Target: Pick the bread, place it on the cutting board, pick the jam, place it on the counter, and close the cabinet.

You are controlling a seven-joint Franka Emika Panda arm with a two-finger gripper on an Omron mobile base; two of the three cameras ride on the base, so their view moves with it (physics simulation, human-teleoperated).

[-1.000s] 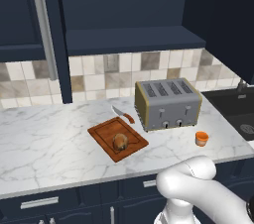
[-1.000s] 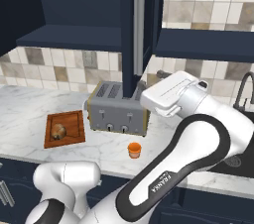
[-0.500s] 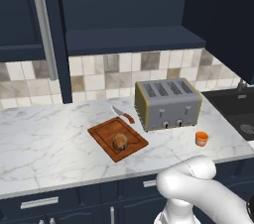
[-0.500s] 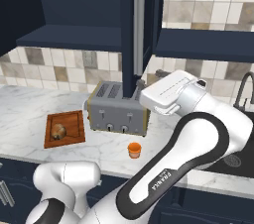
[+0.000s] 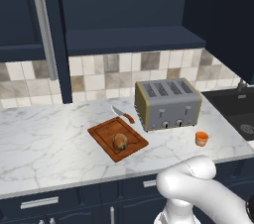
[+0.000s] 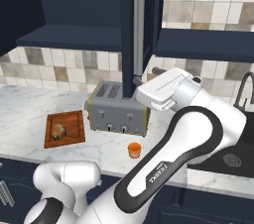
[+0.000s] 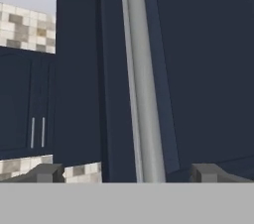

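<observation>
The bread lies on the cutting board. In front of the toaster, the jam stands on the counter. A door of the cabinet stands swung out over the counter, and its shelf is bare. My gripper is open at the lower end of that door's silver handle. The bar rises between my fingertips; whether they touch it I cannot tell.
A silver toaster sits to the right of the board. A knife lies behind the board. A dark sink with a faucet is at the right. Another cabinet handle hangs at the upper left.
My hand has edged a little left and up toward the door's handle. The bread, the jam and the door have stayed put.
</observation>
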